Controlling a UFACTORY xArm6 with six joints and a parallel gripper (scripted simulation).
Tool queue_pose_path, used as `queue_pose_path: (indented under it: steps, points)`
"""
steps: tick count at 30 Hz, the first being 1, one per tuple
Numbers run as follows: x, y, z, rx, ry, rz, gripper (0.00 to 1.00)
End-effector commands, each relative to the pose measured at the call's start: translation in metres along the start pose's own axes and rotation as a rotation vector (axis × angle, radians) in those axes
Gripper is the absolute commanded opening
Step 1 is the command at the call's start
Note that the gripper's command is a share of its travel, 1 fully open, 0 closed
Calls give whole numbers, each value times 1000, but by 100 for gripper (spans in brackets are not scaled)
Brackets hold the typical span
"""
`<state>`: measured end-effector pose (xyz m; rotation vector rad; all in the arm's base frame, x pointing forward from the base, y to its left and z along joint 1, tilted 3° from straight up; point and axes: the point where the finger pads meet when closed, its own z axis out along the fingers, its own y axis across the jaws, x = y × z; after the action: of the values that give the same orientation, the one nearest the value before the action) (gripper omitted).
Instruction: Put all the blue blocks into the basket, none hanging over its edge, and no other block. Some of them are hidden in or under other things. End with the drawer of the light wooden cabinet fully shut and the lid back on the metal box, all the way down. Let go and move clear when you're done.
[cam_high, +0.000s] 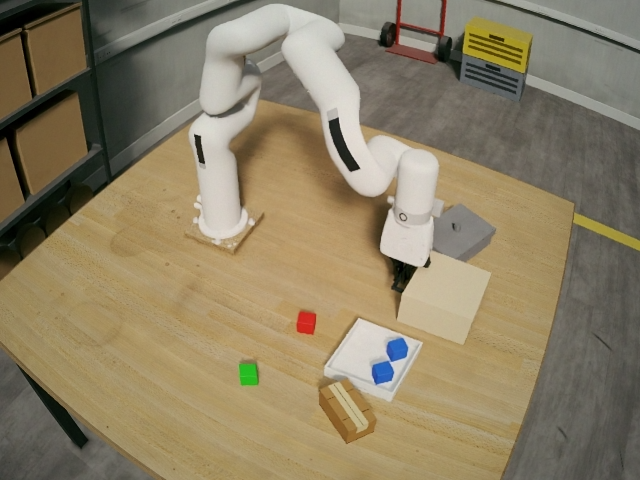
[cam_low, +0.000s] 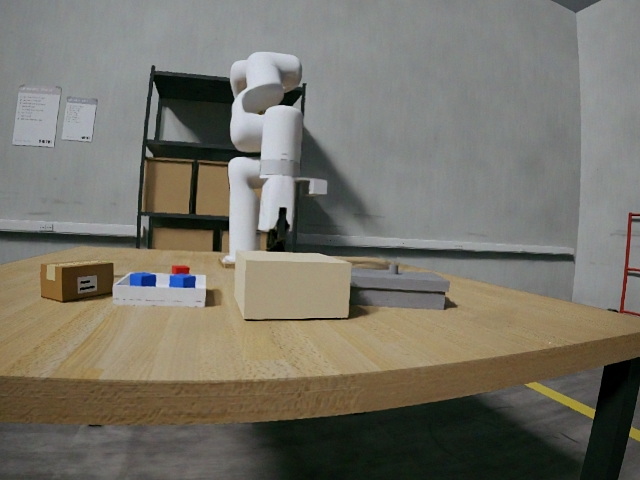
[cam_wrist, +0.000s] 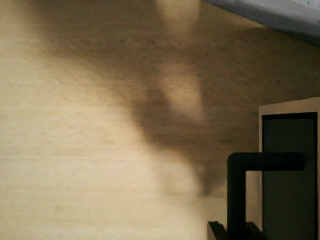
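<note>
1. From my remote station I see the white arm (cam_high: 330, 108) bent over the wooden bench (cam_high: 155, 289), its pincer (cam_high: 402, 276) lowered at the upper left face of the light wooden cabinet (cam_high: 444, 297), right of centre in the top view.
2. The pincer is clenched on the dark drawer handle (cam_wrist: 265, 162); in the wrist view that handle stands out from the dark drawer front (cam_wrist: 292, 200) at the lower right of the frame.
3. Two blue blocks (cam_high: 397, 349) (cam_high: 382, 372) lie inside the white basket (cam_high: 356, 341), below and to the left of the cabinet, both within its rim.
4. The grey metal box (cam_high: 462, 229) sits just above the cabinet in the top view, its lid on, a small knob (cam_high: 455, 225) at the centre.
5. A red block (cam_high: 306, 322) and a green block (cam_high: 248, 374) rest on the bench left of the basket, well apart.
6. A brown cardboard box (cam_high: 347, 410) lies just beside the basket's lower corner.
</note>
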<state>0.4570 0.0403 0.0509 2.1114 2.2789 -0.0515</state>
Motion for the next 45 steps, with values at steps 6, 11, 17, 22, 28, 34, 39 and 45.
queue_pose_path:
  steps: [6, 11, 17, 22, 28, 34, 39, 45]
  points:
    - [0, -2, -1, -4, 0, 0, 0]
    - [0, -5, -1, -4, 0, 0, 0]
    - [0, -12, -1, -4, 0, 0, 0]
    - [0, -22, -1, -4, 0, 0, 0]
    - [0, -30, -1, -4, 0, 0, 0]
    - [0, -44, 0, -4, 0, 0, 0]
    - [0, -57, 0, -4, 0, 0, 0]
    - [0, -66, 0, -4, 0, 0, 0]
